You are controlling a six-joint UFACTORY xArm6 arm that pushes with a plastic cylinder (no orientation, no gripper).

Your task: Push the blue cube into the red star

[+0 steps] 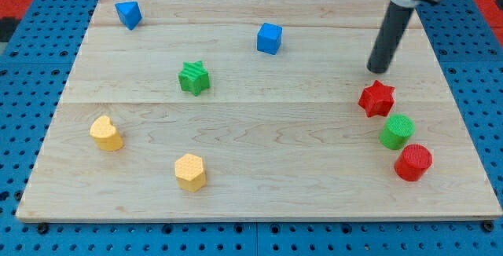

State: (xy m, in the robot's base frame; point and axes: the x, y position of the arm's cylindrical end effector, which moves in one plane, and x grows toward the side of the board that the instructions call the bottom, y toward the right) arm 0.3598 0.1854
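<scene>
**Tip above the red star, blue cube well to the view's left**

My tip (376, 69) rests on the table (259, 177) near the view's right edge, just above the red star (376, 98) and apart from it by a small gap. The rod rises from there toward the view's top right. This arm carries no fingers, only the rod, so nothing is held.

The blue cube (269, 38) sits in the upper middle of the table, well apart from the red star and to the view's left of my tip. A second blue block (128, 14), angular in shape, lies near the view's top left corner.

Below the red star, a green cylinder (397, 131) and a red cylinder (413, 162) run in a line toward the view's bottom right, close together. A green star (193, 78) lies left of centre. Two yellow blocks sit in the lower left: one rounded (106, 133), one hexagonal (190, 171).
</scene>
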